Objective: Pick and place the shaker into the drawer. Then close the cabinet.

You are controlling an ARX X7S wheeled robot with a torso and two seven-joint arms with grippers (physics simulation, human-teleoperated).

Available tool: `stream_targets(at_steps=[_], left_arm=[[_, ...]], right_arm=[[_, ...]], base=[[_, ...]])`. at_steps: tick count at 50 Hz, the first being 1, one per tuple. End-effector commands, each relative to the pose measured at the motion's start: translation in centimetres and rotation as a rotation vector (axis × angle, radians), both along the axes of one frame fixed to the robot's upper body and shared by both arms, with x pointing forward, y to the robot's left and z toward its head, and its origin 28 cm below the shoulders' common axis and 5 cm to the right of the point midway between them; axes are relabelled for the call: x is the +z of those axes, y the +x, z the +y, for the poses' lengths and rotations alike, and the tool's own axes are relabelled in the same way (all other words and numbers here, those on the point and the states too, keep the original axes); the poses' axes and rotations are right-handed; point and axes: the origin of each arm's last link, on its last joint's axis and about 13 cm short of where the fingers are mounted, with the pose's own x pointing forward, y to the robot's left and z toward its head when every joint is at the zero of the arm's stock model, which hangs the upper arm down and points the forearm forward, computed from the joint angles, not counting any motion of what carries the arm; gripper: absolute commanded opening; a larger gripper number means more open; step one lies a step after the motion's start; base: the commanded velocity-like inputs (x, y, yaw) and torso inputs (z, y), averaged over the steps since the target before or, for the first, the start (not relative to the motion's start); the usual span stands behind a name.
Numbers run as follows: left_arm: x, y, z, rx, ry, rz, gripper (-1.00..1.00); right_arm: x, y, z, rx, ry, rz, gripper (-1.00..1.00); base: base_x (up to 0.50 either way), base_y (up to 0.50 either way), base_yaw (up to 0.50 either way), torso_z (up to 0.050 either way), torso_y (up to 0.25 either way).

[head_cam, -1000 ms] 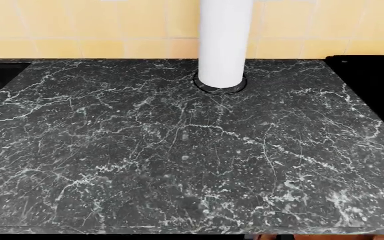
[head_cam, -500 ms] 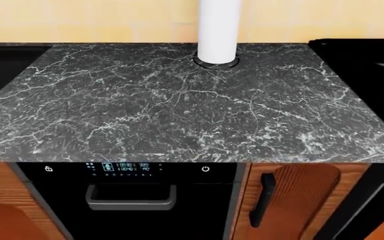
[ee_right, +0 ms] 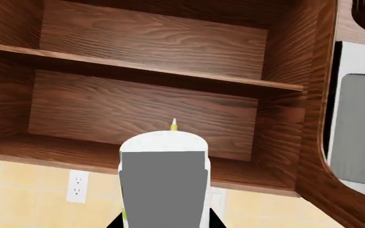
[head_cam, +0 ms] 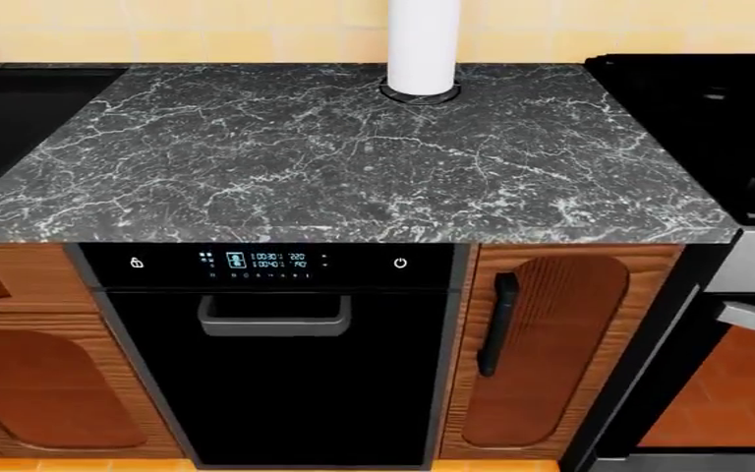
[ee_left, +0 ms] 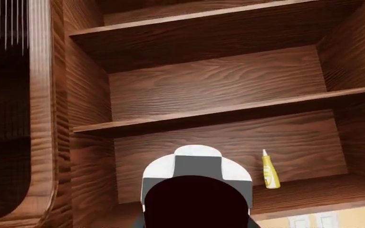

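Note:
The shaker shows in both wrist views, and a drawer front shows at the left of the head view. In the left wrist view the white, grey and black body of my left gripper (ee_left: pixel 197 185) fills the near middle and its fingers do not show. In the right wrist view the white and grey body of my right gripper (ee_right: pixel 163 180) does the same. Both wrist views face an open wall cabinet of dark reddish wood with shelves bare but for the shaker. No arm or gripper shows in the head view.
The shaker, a yellow bottle (ee_left: pixel 270 170), stands on the cabinet's lowest shelf; its tip (ee_right: pixel 173 124) peeks over my right gripper. The head view shows a black marble counter (head_cam: pixel 351 157), a tall white cylinder (head_cam: pixel 424 44), a dishwasher (head_cam: pixel 272 364), a cabinet door (head_cam: pixel 549 344), a sink (head_cam: pixel 11 108) and a stove (head_cam: pixel 719 118).
The head view has drawn back and tilted down: the counter has shrunk upward, and the dishwasher, the lower cabinet doors and more of the sink and the stove have come into view.

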Motion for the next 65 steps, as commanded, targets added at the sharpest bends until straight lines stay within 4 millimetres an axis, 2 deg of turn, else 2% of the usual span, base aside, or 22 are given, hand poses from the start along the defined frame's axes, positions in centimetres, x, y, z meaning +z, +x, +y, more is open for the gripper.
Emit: stream_targets(at_steps=[1, 8, 15, 25, 48, 65], left_arm=[[-0.1, 0.0, 0.0, -0.004, -0.003, 0.001, -1.00], [-0.4, 0.2, 0.0, 0.000, -0.002, 0.022, -1.00], [-1.9, 0.7, -0.4, 0.002, 0.047, 0.153, -1.00], [-2.9, 0.8, -0.1, -0.040, 0.013, 0.113, -1.00], [-6.0, 0.6, -0.2, -0.067, 0.035, 0.117, -1.00], [-8.2, 0.5, -0.4, -0.095, 0.064, 0.141, -1.00]], right_arm=[[0.2, -0.2, 0.0, -0.007, -0.003, -0.025, -1.00], [0.2, -0.2, -0.1, -0.012, -0.010, -0.017, -1.00], [-0.2, 0.3, -0.3, -0.031, 0.004, 0.046, -1.00], [-0.3, -0.2, 0.0, -0.026, -0.018, 0.040, -1.00], [-2.9, 0.4, -0.1, -0.014, -0.040, 0.065, -1.00], [-4.6, 0.9, -1.1, 0.017, -0.045, 0.079, -1.00]], base=[[0.00, 0.00, 0.00, 0.000, 0.000], [0.00, 0.00, 0.00, 0.000, 0.000], [0.00, 0.00, 0.00, 0.000, 0.000], [0.00, 0.00, 0.00, 0.000, 0.000], [0.00, 0.00, 0.00, 0.000, 0.000], [0.00, 0.00, 0.00, 0.000, 0.000]])
